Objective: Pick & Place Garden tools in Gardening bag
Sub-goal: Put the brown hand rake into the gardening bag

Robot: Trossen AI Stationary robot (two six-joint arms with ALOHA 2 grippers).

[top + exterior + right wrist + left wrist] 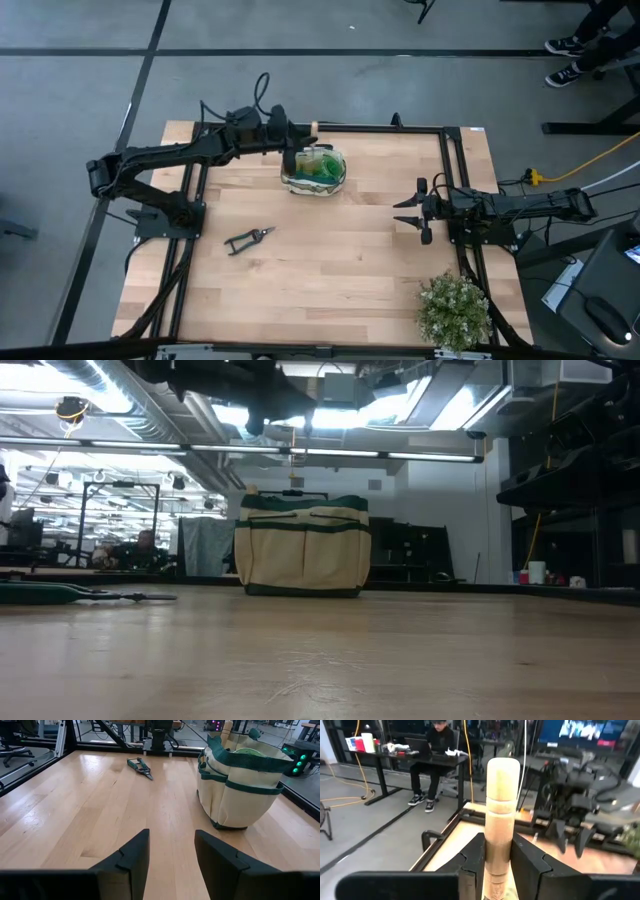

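Observation:
The cream gardening bag (316, 172) with green trim stands on the table's far middle; it also shows in the low view (303, 548) and the right wrist view (240, 790). Something green (320, 163) lies inside it. My left gripper (297, 131) is above the bag's far rim, shut on a wood-handled tool (501, 810). The green-handled pruning shears (248, 238) lie flat on the table left of centre. My right gripper (412, 212) is open and empty, right of the bag. My left gripper pinches the tool's wooden handle (499, 851) between its two fingers. The handle's rounded free end (503, 767) sticks up above the fingertips. The tool is lifted clear of the table; the gripper hides its other end.
A bushy potted plant (455, 310) stands at the near right corner. A black frame (455, 150) runs along the table's sides. A wooden handle (227, 727) sticks up out of the bag. A person sits at a desk beyond the table (437, 750).

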